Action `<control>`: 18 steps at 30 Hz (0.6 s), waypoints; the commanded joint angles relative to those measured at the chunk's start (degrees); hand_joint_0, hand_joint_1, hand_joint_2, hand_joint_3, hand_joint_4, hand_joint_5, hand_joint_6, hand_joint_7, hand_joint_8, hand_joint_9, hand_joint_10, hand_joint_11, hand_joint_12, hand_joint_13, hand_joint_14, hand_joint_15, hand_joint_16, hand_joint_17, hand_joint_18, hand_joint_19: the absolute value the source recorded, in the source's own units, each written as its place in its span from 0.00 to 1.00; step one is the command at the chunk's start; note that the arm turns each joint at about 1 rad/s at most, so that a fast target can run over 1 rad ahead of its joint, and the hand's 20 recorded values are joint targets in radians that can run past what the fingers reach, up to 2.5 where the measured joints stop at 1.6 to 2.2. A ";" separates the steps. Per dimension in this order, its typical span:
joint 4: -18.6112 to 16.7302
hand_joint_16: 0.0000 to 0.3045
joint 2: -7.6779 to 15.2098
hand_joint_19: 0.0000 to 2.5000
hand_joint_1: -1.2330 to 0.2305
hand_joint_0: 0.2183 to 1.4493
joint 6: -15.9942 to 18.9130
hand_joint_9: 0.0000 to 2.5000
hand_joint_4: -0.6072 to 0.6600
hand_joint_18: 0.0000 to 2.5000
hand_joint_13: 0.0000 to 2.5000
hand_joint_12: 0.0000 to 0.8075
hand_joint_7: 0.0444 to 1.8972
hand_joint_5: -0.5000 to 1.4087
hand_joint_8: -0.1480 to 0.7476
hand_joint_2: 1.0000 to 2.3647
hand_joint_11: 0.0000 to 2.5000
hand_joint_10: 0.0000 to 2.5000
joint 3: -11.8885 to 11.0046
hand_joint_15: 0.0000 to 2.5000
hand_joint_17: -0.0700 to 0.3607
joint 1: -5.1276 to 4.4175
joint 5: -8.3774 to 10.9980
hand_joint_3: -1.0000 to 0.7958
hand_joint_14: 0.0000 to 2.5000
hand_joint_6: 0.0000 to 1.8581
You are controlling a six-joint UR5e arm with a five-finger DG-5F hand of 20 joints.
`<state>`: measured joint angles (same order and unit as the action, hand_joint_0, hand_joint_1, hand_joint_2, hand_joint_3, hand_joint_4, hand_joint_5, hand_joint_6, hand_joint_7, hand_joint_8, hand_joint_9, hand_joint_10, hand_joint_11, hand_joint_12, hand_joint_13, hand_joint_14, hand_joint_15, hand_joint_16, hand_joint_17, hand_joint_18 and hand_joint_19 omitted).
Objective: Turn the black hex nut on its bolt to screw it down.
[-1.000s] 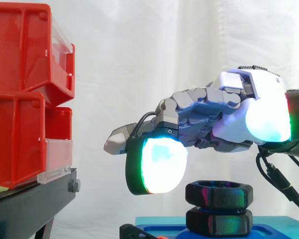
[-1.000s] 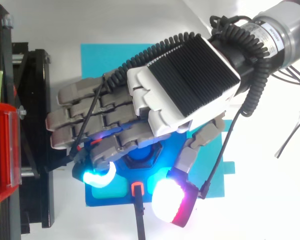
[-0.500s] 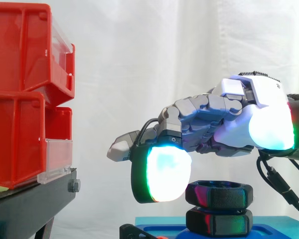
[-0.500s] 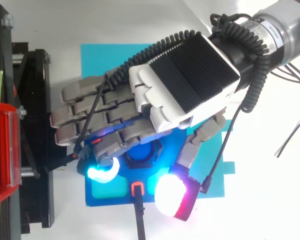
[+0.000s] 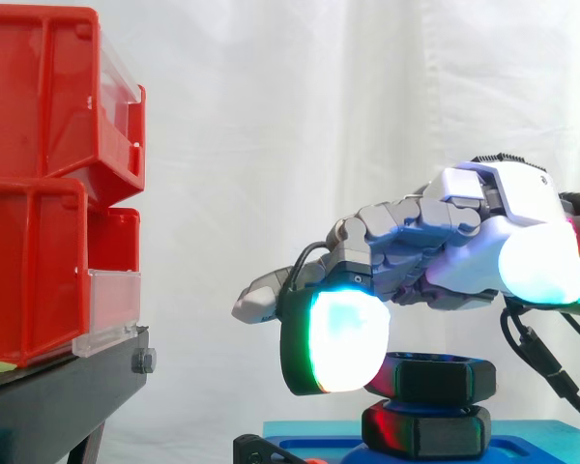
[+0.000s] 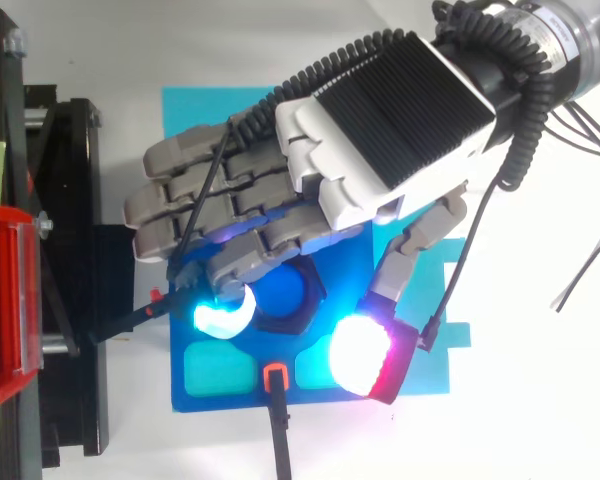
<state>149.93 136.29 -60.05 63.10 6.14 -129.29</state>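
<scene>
The black hex nut (image 5: 440, 377) sits high on its blue bolt (image 6: 285, 292), above a second black hex piece (image 5: 425, 432) at the bolt's foot. From above, the nut's rim (image 6: 280, 326) shows just under my fingers. My hand (image 6: 380, 110) hovers palm down over the nut with its fingers stretched out to the left, open. One cyan-glowing fingertip (image 5: 333, 343) hangs beside the nut's left side; I cannot tell whether it touches. The thumb's white and red pad (image 6: 365, 355) stands apart from the nut at its lower right.
The bolt stands on a blue fixture plate (image 6: 220, 375) on a cyan mat (image 6: 200, 115). A black plug with an orange mark (image 6: 276, 380) enters the plate's front edge. Red bins (image 5: 39, 184) on a black stand (image 5: 58, 396) are at the left.
The hand has drawn back to the right and sunk a little. More of the nut and bolt now shows from above. The cyan fingertip has come down level with the nut's left side.
</scene>
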 commanded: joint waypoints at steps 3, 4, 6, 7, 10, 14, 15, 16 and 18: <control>-1.04 0.17 0.47 0.02 0.58 0.20 0.11 0.11 0.73 0.07 0.11 0.45 0.55 0.17 0.51 0.00 0.04 0.00 0.00 0.00 0.43 0.81 -1.58 0.28 0.00 0.27; -1.04 0.17 0.47 0.01 0.58 0.20 0.11 0.11 0.73 0.08 0.11 0.46 0.55 0.17 0.51 0.00 0.04 0.00 0.00 0.00 0.43 0.89 -1.58 0.28 0.00 0.27; -1.31 0.17 0.47 0.02 0.58 0.20 0.19 0.11 0.73 0.08 0.11 0.46 0.55 0.17 0.51 0.00 0.04 0.00 0.00 0.00 0.43 1.51 -2.63 0.28 0.00 0.27; -1.31 0.17 0.47 0.02 0.58 0.20 0.19 0.11 0.73 0.08 0.11 0.46 0.55 0.17 0.51 0.00 0.04 0.00 0.09 0.00 0.43 1.68 -2.81 0.28 0.00 0.27; -1.31 0.17 0.47 0.02 0.58 0.20 0.37 0.11 0.73 0.08 0.11 0.46 0.56 0.17 0.51 0.00 0.05 0.00 0.00 0.00 0.43 2.30 -3.60 0.28 0.00 0.27; -1.75 0.17 0.47 0.02 0.58 0.20 0.90 0.11 0.73 0.08 0.11 0.46 0.56 0.17 0.52 0.00 0.04 0.00 0.00 0.00 0.43 3.09 -5.09 0.28 0.00 0.27; -2.27 0.17 0.47 0.02 0.58 0.20 1.25 0.11 0.73 0.08 0.11 0.46 0.56 0.17 0.52 0.00 0.05 0.00 0.00 0.00 0.43 3.27 -5.71 0.28 0.00 0.27; -2.54 0.17 0.47 0.02 0.58 0.20 1.34 0.11 0.73 0.08 0.11 0.46 0.56 0.17 0.52 0.00 0.05 0.00 0.00 0.00 0.43 3.44 -5.88 0.28 0.00 0.27; -3.42 0.17 0.47 0.02 0.58 0.20 1.60 0.11 0.72 0.08 0.11 0.46 0.56 0.17 0.52 0.00 0.05 0.00 0.00 0.00 0.43 3.88 -6.41 0.28 0.00 0.27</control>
<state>147.58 136.76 -58.87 63.12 9.43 -134.81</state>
